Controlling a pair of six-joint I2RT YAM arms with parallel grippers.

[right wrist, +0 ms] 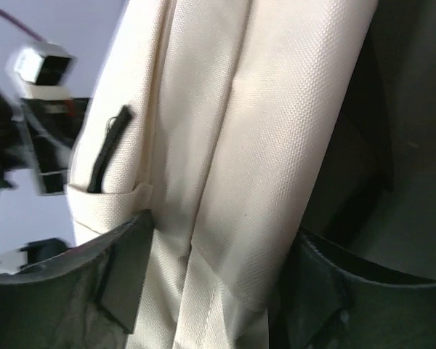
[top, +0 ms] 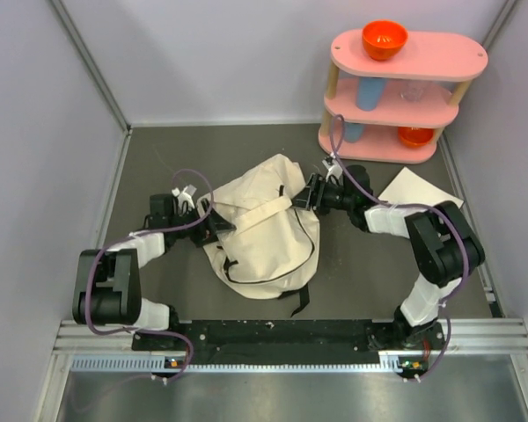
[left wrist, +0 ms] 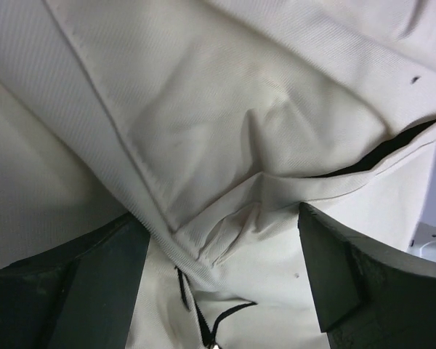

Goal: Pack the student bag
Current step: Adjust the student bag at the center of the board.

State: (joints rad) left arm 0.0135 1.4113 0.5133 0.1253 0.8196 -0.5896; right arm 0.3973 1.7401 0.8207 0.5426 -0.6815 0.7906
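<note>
Dark grey table (top: 158, 158), pale walls on three sides.

Top view: student bag (top: 262, 233) lies crumpled between my two grippers, black straps trailing toward my bases. Left gripper (top: 209, 221) is at the bag's left edge and right gripper (top: 310, 195) at its upper right edge, both against the cloth. Beyond the right gripper stands a pink shelf (top: 405, 97) with an orange bowl (top: 385, 39) on its top tier. A white sheet (top: 415, 189) lies flat just to the outside of my right forearm.

Left wrist view: left gripper (left wrist: 221, 218) has its jaws spread wide. Cream canvas of the student bag (left wrist: 240, 109) fills everything ahead, and a stitched fold runs down between the jaws. Neither jaw is visibly pressing it, so nothing is held. A black zipper cord (left wrist: 203, 320) shows close in, below the fold.

Right wrist view: right gripper (right wrist: 225, 229) has its jaws partly apart, straddling an upright fold of the student bag (right wrist: 240, 109). The cloth touches one jaw, with a dark gap at the other, so it is not clamped. A small black tab (right wrist: 107, 145) sits on the canvas ahead.
</note>
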